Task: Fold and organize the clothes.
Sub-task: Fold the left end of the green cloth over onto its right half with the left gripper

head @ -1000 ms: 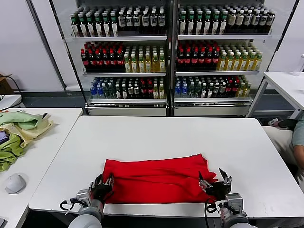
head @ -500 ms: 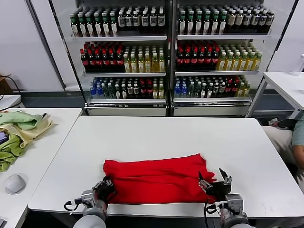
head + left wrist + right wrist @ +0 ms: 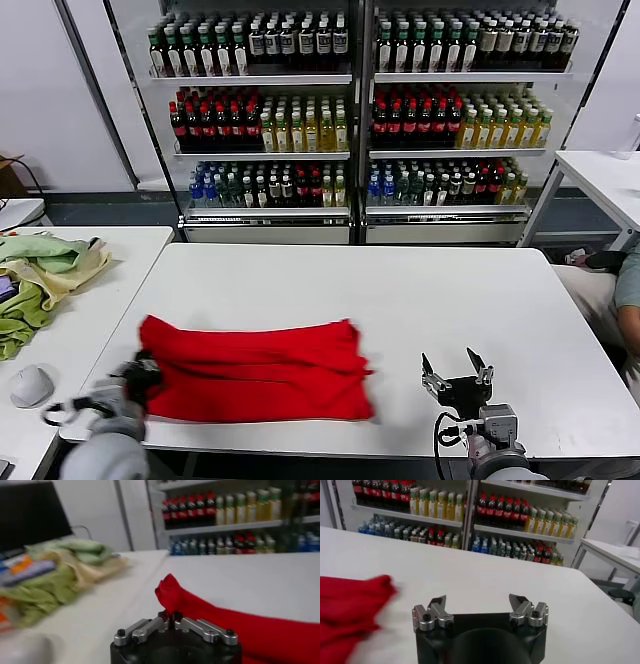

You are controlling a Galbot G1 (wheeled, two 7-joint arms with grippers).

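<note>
The clothes are one bright red T-shirt (image 3: 255, 370) lying folded into a wide band near the front edge of the white table (image 3: 400, 290). My left gripper (image 3: 140, 375) is at the shirt's left end, shut on a pinch of red fabric; in the left wrist view the left gripper (image 3: 170, 616) holds a raised fold of the shirt (image 3: 215, 620). My right gripper (image 3: 455, 368) stands open over bare table, to the right of the shirt and apart from it. The right wrist view shows the right gripper (image 3: 479, 605) empty, with the shirt (image 3: 350, 610) off to one side.
Pale green and yellow cloths (image 3: 40, 275) are heaped on the side table at the left, with a grey mouse (image 3: 32, 385) near them. Bottle shelves (image 3: 350, 110) stand behind the table. A person's arm (image 3: 628, 285) shows at the right edge.
The left gripper shut on the shirt's left end and pulled the whole shirt leftward across the table. The right gripper stayed where it was, and the shirt has slid away from it.
</note>
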